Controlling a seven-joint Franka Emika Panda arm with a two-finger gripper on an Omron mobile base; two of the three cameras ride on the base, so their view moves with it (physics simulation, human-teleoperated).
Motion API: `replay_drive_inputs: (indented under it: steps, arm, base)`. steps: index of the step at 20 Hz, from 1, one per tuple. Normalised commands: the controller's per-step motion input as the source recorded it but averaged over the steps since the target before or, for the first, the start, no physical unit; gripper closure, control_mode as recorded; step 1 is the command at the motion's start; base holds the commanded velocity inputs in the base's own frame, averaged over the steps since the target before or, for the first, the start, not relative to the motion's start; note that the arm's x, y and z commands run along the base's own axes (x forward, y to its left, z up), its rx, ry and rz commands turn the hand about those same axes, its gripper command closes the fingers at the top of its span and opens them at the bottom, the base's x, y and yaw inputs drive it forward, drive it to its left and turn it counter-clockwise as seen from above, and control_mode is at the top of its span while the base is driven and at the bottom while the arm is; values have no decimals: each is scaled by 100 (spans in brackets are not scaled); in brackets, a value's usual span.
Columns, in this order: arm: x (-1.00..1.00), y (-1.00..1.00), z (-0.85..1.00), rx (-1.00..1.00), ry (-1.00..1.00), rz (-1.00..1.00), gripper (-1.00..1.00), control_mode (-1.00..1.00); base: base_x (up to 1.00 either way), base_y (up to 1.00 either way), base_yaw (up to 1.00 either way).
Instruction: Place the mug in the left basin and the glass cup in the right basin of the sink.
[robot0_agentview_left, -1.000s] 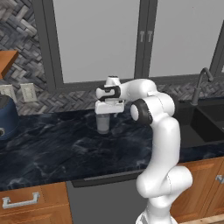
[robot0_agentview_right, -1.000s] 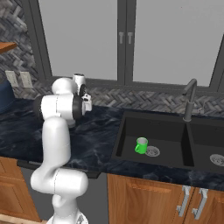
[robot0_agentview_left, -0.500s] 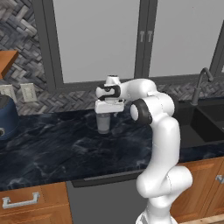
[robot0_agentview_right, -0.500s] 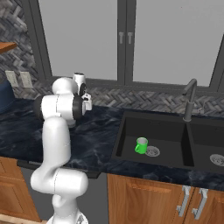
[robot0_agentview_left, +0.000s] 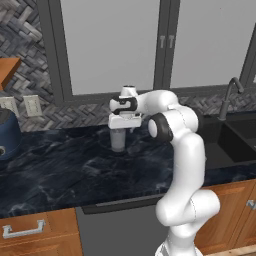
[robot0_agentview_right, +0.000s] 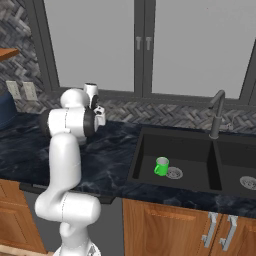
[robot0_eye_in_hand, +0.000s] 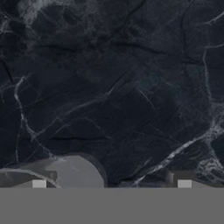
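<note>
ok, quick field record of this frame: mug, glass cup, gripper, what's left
mug: upright in the left basin, beside its drain
glass cup: upright on the dark counter, left of the sink
gripper: open, off to one side of the glass cup, one jaw at the cup and the other well clear of it
right basin: no cup in it
left to do: grasp glass cup, move to right basin

The counter (robot0_agentview_left: 60, 170) is glossy dark marble, the cabinet fronts (robot0_agentview_right: 165, 227) wood, the glass cup (robot0_agentview_left: 118, 140) clear glass
</note>
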Motion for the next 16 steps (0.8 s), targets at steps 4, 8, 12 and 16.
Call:
replay_drive_inputs:
  steps: [4, 8, 12, 16]
  arm:
    - [13, 0, 0, 0, 0, 0, -100, -100]
    - [2, 0, -1, 0, 0, 0, -100, -100]
    - [0, 0, -6, 0, 0, 0, -100, -100]
    - [-4, 0, -8, 0, 0, 0, -100, -100]
  base:
    - [0, 0, 0]
    - [0, 0, 0]
    - [0, 0, 0]
    - [0, 0, 0]
